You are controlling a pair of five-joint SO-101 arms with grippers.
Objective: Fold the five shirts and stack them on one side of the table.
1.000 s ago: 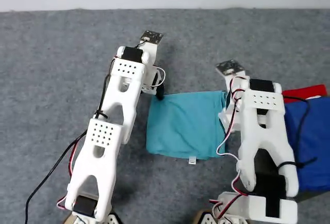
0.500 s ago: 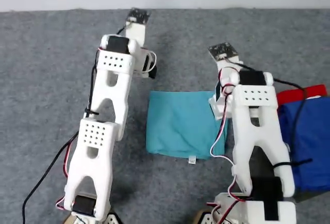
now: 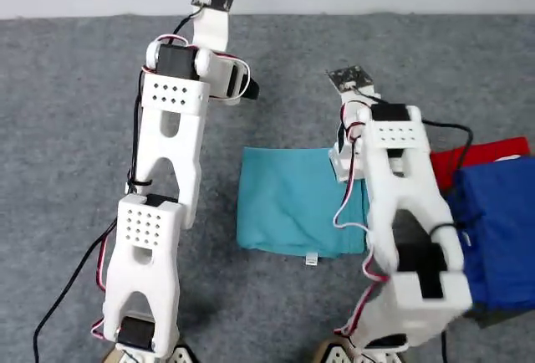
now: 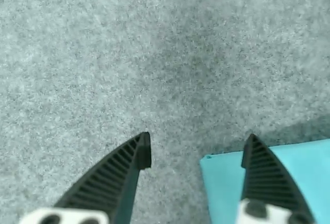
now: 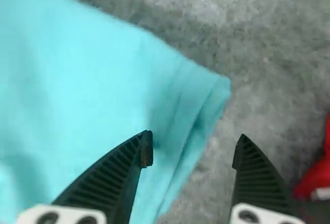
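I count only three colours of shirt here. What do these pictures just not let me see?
- High view: the right arm covers the teal shirt's right edge and part of the blue shirt.
- High view: the red shirt lies mostly under the blue one, and the picture's edge cuts both off.
- How many shirts that pile holds cannot be told.
- Left wrist view: the teal shirt runs off the picture's edge.

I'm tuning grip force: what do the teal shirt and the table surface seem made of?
Teal shirt: probably thin cotton-like knit, matte; it lies in soft folds with layered edges. Table surface: looks like grey felt or short-pile carpet, matte, with a speckled fuzzy grain.
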